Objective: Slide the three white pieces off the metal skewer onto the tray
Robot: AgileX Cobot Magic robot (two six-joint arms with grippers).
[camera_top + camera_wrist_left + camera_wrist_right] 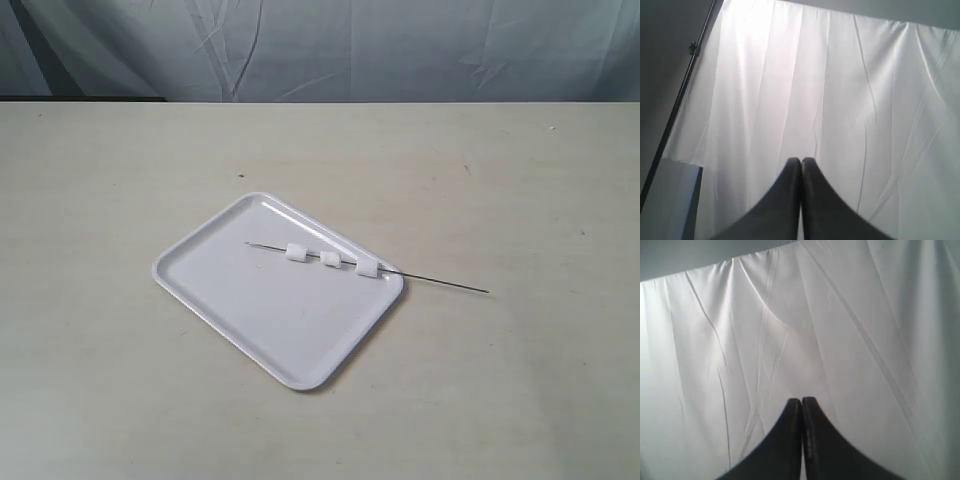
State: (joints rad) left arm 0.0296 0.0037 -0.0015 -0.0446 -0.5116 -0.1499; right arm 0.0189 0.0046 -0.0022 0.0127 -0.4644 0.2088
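**Three pieces on the skewer, both grippers closed and away from the table**

The tray (250,310) lies flat on the light table (520,200), a little left of the middle, and it is turned so that its corners point near and far. The metal skewer (440,281) lies across the far right part of the tray. Its left tip is over the tray floor, and its right part passes over the right rim and reaches out above the bare table.

The three white pieces (329,259) are threaded on the skewer in a row, all within the tray. There are small gaps between them, and the rightmost one is just beside the right rim. No piece is off the rod.

Neither arm shows in the exterior view. In the left wrist view the left gripper (801,162) has its two dark fingers pressed together with nothing between them. It points toward a white curtain (840,100), and a dark pole (675,110) stands at the edge of this curtain. In the right wrist view the right gripper (801,401) is closed in the same way, empty, and faces wrinkled white cloth. The same curtain hangs behind the far edge of the table.
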